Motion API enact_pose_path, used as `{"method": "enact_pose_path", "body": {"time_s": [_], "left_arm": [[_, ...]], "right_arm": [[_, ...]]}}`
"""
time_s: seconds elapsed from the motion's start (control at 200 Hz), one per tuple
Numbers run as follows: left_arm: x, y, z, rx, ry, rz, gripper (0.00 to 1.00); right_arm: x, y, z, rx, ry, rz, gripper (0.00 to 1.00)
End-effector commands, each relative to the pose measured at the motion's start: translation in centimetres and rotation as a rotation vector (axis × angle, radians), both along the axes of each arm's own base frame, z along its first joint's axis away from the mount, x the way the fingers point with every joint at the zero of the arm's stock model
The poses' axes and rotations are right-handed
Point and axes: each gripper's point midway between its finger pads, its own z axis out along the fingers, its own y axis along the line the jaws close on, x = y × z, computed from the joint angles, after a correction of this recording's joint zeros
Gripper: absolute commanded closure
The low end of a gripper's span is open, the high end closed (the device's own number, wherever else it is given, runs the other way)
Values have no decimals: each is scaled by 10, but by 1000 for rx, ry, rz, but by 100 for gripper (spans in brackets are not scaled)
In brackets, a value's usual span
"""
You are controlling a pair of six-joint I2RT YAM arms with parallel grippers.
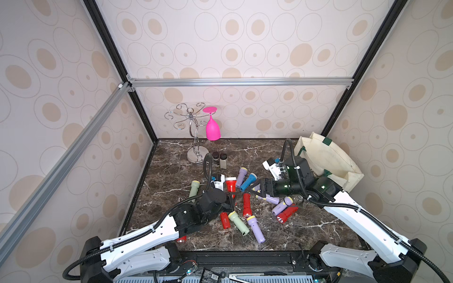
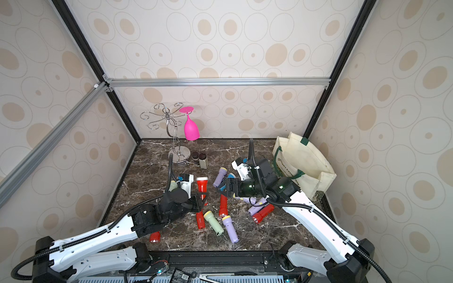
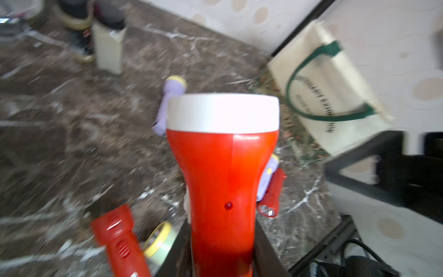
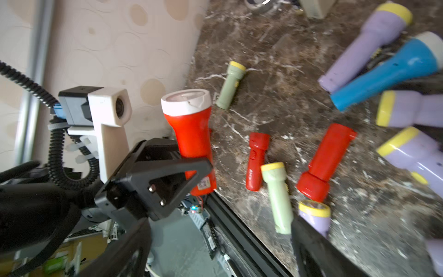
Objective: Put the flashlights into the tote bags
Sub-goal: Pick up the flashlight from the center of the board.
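2 arms reach in from the near edge and meet over the middle of the table (image 1: 171, 169). The left arm lies low and stretched, and its left gripper (image 1: 231, 197) is clamped on the handle of a red flashlight (image 1: 230, 185), white head pointing away from the wrist and apparently raised off the marble. The right arm bends at the elbow and turns back toward the left; its right gripper (image 1: 252, 190) has jaws spread wide and holds nothing, above the flashlights. The other flashlights (image 1: 239, 221) crowd the centre and near side. Bare marble lies between the jars (image 1: 219, 159) and the tote bag (image 1: 326, 159), which stands in the far right corner against the wall.
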Motion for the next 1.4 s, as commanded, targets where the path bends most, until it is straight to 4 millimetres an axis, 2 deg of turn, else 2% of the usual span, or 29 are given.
{"method": "enact_pose_path", "body": {"time_s": [0.0,0.1,0.235,0.28,0.305,0.37,0.495,0.675,0.71,0.75,0.805,0.845,0.95,1.081,1.291,1.396], "left_arm": [[-4,-42,76,-156,-230,-184,88],[-8,-65,88,-200,-251,-267,88],[-9,-83,86,-263,-238,-314,90],[-8,-86,79,-261,-221,-318,90],[-8,-88,84,-284,-235,-320,90],[-7,-89,85,-291,-236,-316,91],[-3,-85,82,-288,-234,-286,92],[6,-82,77,-248,-232,-236,95],[8,-80,71,-220,-217,-222,96],[10,-79,70,-211,-220,-209,97],[14,-77,68,-200,-215,-187,98],[15,-77,68,-198,-217,-184,98],[17,-79,68,-192,-216,-179,100],[17,-79,69,-185,-218,-179,100],[15,-78,67,-172,-217,-193,100],[15,-80,67,-171,-219,-197,100]], "right_arm": [[1,19,50,167,-92,78,6],[12,22,50,148,-86,53,4],[22,29,48,160,-69,43,4],[24,30,46,157,-65,40,6],[26,31,45,152,-65,36,7],[29,32,42,137,-62,36,12],[33,31,39,119,-67,24,29],[37,26,32,71,-80,-2,42],[37,25,30,61,-79,-8,43],[37,24,29,54,-80,-11,41],[38,22,27,46,-78,-16,28],[38,21,27,47,-82,-20,23],[37,18,30,56,-97,-34,20],[35,15,27,50,-102,-50,34],[37,15,16,31,-82,-51,43],[37,16,16,28,-83,-48,55]]}}
